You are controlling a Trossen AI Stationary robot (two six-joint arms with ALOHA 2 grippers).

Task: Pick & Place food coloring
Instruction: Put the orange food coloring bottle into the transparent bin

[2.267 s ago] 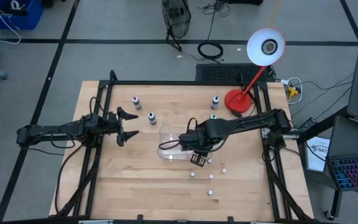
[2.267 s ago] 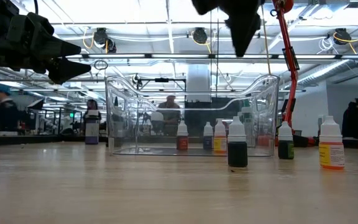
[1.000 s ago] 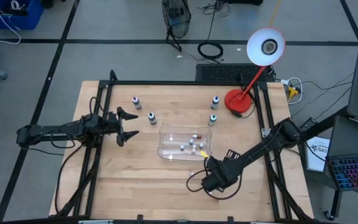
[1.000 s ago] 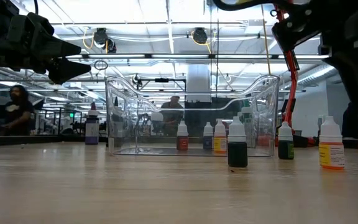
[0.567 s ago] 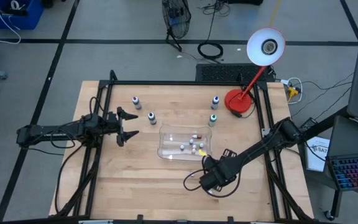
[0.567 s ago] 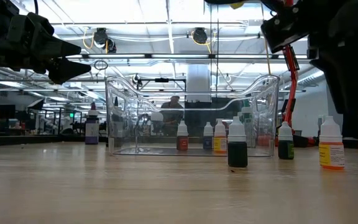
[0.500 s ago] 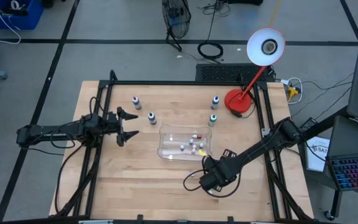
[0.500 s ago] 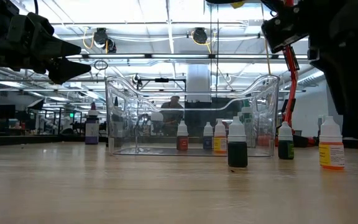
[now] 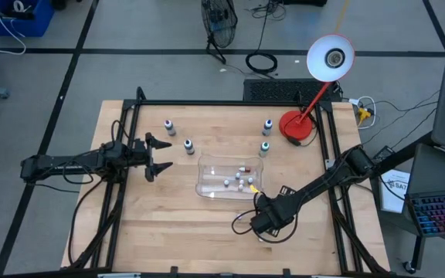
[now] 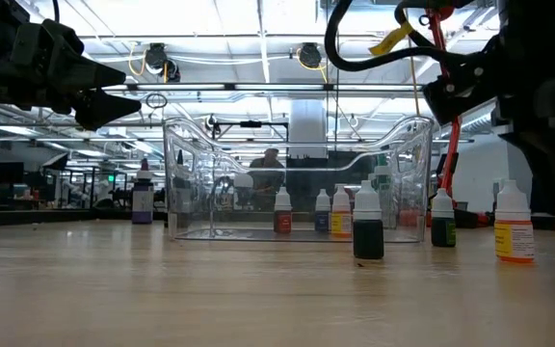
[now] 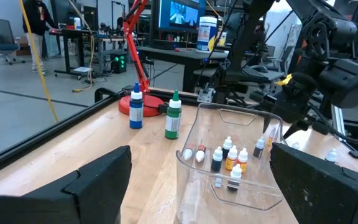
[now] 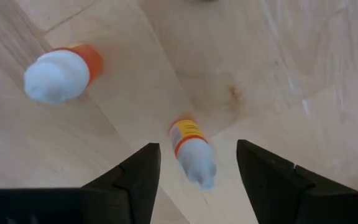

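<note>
Several food coloring bottles stand inside the clear tray [image 9: 207,185] at mid-table. Others stand upright on the wood: two far left [image 9: 169,126], [image 9: 189,145], two far right [image 9: 268,126], [image 9: 265,147], and a dark one [image 10: 368,224] in front of the tray. My right gripper [image 9: 263,224] points down near the front edge. It is open above a yellow-and-orange-labelled bottle [image 12: 190,138] that stands on its base between the fingers [image 12: 135,177], untouched. An orange bottle [image 12: 61,73] stands beside it. My left gripper [image 9: 161,157] waits open at the left, level, facing the tray [image 11: 253,186].
A red desk lamp [image 9: 296,123] stands at the table's far right corner, its white shade [image 9: 331,58] raised. Black frame rails [image 9: 222,103] run along the far and side edges. Bare wood lies near the front left. People show in the room behind the table.
My right gripper has come down toward the bottles near the table's front edge, still pointing down, its fingers further apart than before. The left arm and the bottles have kept still.
</note>
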